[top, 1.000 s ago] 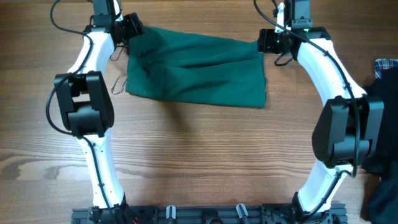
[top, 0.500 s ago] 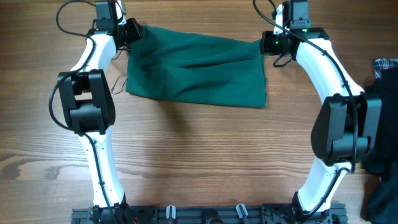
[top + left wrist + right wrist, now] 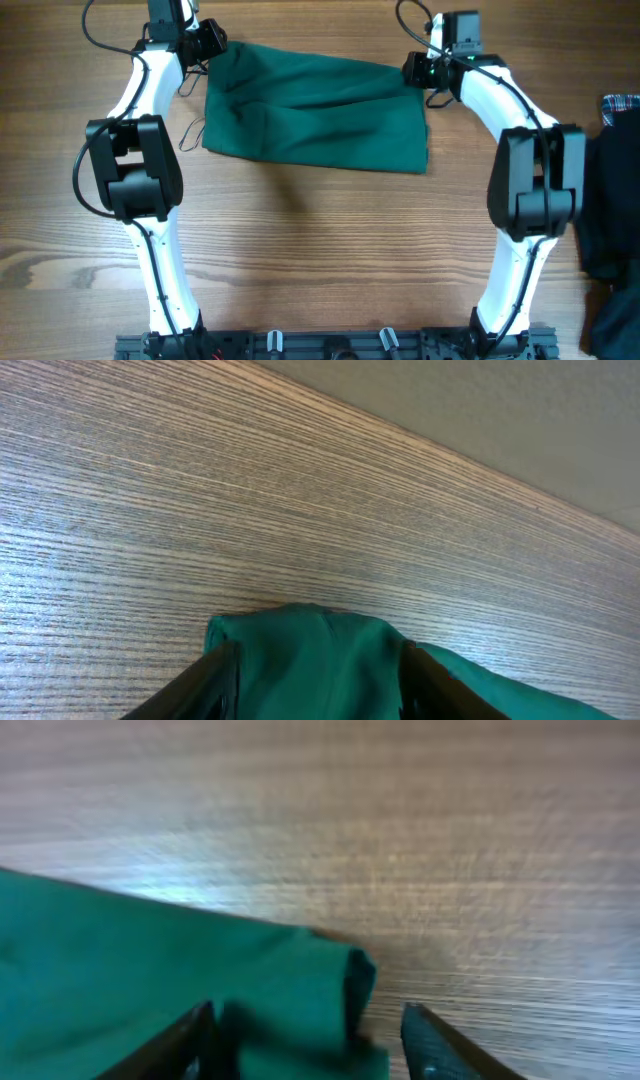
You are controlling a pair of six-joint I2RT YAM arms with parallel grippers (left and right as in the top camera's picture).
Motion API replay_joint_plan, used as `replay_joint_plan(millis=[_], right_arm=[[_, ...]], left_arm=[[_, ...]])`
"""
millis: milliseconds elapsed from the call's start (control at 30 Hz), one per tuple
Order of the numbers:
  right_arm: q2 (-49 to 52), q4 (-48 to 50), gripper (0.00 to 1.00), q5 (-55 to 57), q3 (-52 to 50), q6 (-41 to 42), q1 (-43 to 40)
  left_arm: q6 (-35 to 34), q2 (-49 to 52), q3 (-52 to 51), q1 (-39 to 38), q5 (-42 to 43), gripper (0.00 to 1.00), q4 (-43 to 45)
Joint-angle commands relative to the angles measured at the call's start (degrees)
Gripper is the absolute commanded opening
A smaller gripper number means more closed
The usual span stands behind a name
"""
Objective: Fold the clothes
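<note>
Reaching for both far corners of the green clothes (image 3: 315, 105) spread on the wooden table (image 3: 330, 250).
Overhead: my left gripper (image 3: 212, 42) sits at the far left corner and my right gripper (image 3: 412, 70) at the far right. Left wrist: a bunched corner lies between my open fingers (image 3: 215, 685), not yet pinched. Right wrist, blurred: my jaws stand apart around the corner, with one finger (image 3: 435, 1045) clear of the cloth.

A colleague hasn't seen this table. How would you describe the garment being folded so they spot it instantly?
On the wooden table, look at the far side, between the two white arms. The dark green cloth lies spread there, thin cords at its left edge. Unlike the black garment and plaid cloth at the right edge, it is plain green.
</note>
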Motion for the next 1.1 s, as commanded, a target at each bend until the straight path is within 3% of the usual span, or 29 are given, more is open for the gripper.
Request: replay_joint_plan(millis=[0, 233, 400, 500, 667, 967, 1067], right_arm=[[1.40, 1.49, 0.60, -0.98, 0.07, 0.94, 0.07], [1.40, 1.66, 0.46, -1.38, 0.07, 1.86, 0.07], [1.40, 1.27, 0.45, -1.36, 0.07, 1.81, 0.07], [1.40, 1.25, 0.44, -1.38, 0.07, 1.81, 0.07], [1.40, 1.27, 0.44, -1.36, 0.07, 1.79, 0.07], [1.40, 1.27, 0.44, -1.36, 0.07, 1.70, 0.07], [1.40, 1.27, 0.27, -1.36, 0.07, 1.70, 0.07]], left_arm=[[0.13, -1.86, 0.37, -0.15, 0.92, 0.54, -0.11], [0.13, -1.70, 0.33, -0.15, 0.87, 0.55, -3.06], [0.13, -0.04, 0.31, -0.15, -1.07, 0.56, -2.97], [0.13, 0.20, 0.28, -0.28, -1.27, 0.49, -2.36], [0.15, 1.40, 0.28, -0.37, -4.55, 0.55, -2.19], [0.09, 4.15, 0.31, -0.55, -4.50, 0.52, -0.79], [0.11, 4.07, 0.35, -0.52, -4.44, 0.47, 0.04]])
